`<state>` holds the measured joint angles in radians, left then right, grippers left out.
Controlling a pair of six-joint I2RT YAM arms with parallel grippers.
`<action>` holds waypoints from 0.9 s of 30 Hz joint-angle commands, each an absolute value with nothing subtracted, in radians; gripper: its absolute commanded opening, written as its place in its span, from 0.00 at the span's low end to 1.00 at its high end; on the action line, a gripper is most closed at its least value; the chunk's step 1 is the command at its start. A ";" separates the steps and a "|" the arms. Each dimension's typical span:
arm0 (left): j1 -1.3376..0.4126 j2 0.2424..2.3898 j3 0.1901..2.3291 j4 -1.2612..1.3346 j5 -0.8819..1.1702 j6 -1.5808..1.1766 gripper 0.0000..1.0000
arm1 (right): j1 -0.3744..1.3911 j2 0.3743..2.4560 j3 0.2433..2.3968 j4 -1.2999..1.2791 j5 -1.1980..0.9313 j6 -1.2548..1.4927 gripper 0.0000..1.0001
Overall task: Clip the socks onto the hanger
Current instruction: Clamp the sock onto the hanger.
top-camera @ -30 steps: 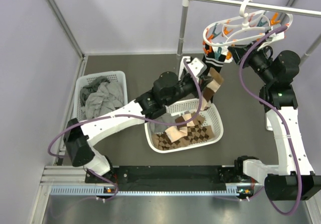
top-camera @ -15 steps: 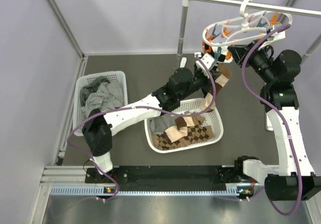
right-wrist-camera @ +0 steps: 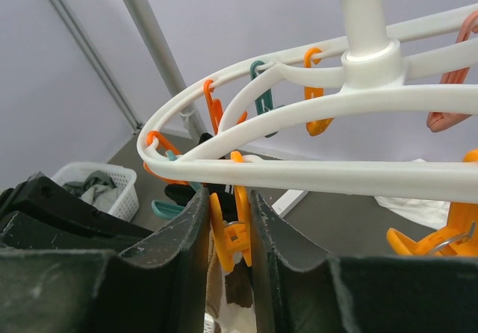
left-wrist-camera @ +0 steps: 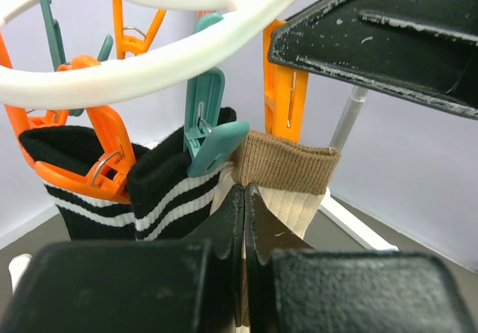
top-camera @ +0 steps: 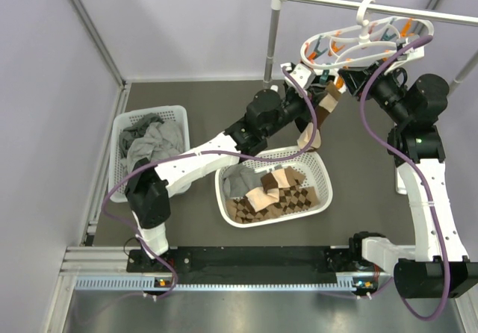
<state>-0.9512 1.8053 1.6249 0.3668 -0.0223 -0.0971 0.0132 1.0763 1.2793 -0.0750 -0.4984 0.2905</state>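
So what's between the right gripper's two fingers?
An orange peg hanging from the hanger sits inside the right gripper, per the right wrist view.

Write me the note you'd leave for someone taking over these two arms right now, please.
Left gripper: jaws shut on a tan sock, held up just under the hanger.
Right gripper: jaws pinching an orange peg above that sock's brown cuff.
Done: black striped socks hang clipped on pegs.
Left: clip the tan sock, then deal with the remaining socks lying in the basket.
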 commanded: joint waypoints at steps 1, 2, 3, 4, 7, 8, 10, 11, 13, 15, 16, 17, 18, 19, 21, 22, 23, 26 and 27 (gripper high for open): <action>-0.948 1.818 1.674 0.437 -0.008 -0.112 0.00 | 0.029 1.058 1.322 -0.115 -0.551 0.302 0.01; -0.948 1.819 1.675 0.437 -0.009 -0.110 0.00 | 0.029 1.060 1.324 -0.115 -0.551 0.302 0.01; -0.948 1.821 1.677 0.437 -0.009 -0.109 0.00 | 0.029 1.060 1.324 -0.112 -0.554 0.302 0.01; -0.948 1.822 1.678 0.436 -0.009 -0.107 0.00 | 0.029 1.060 1.324 -0.112 -0.552 0.305 0.01; -0.948 1.828 1.677 0.428 -0.005 -0.106 0.00 | 0.031 1.058 1.325 -0.112 -0.548 0.305 0.01; -0.948 1.832 1.677 0.426 -0.005 -0.104 0.00 | 0.029 1.058 1.325 -0.112 -0.545 0.305 0.01; -0.948 1.836 1.674 0.422 -0.008 -0.103 0.00 | 0.029 1.058 1.328 -0.107 -0.542 0.308 0.01; -0.948 1.838 1.672 0.422 -0.012 -0.101 0.00 | 0.029 1.058 1.328 -0.106 -0.540 0.308 0.01; -0.948 1.839 1.672 0.422 -0.018 -0.097 0.00 | 0.029 1.060 1.327 -0.103 -0.540 0.314 0.01; -0.948 1.842 1.675 0.423 -0.026 -0.094 0.00 | 0.031 1.060 1.325 -0.101 -0.543 0.316 0.01; -0.948 1.842 1.680 0.423 -0.026 -0.087 0.00 | 0.029 1.060 1.325 -0.101 -0.543 0.316 0.01; -0.948 1.845 1.683 0.420 -0.029 -0.086 0.00 | 0.029 1.060 1.325 -0.101 -0.543 0.319 0.01; -0.948 1.848 1.689 0.419 -0.031 -0.084 0.00 | 0.029 1.058 1.322 -0.101 -0.543 0.318 0.01; -0.948 1.850 1.692 0.417 -0.032 -0.084 0.00 | 0.029 1.058 1.322 -0.101 -0.546 0.319 0.01; -0.948 1.853 1.698 0.419 -0.034 -0.087 0.00 | 0.029 1.058 1.319 -0.103 -0.545 0.319 0.01; -0.948 1.853 1.701 0.420 -0.034 -0.089 0.00 | 0.029 1.057 1.316 -0.103 -0.545 0.319 0.01; -0.948 1.855 1.704 0.425 -0.034 -0.090 0.00 | 0.029 1.057 1.315 -0.104 -0.545 0.319 0.01; -0.948 1.859 1.721 0.425 -0.037 -0.092 0.00 | 0.031 1.054 1.304 -0.100 -0.546 0.324 0.01; -0.948 1.859 1.732 0.425 -0.040 -0.092 0.00 | 0.029 1.055 1.301 -0.100 -0.546 0.324 0.01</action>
<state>-0.9508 1.8584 1.6596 0.3660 -0.0231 -0.0982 0.0132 1.0756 1.2850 -0.0761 -0.4995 0.3092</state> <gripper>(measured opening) 0.010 0.238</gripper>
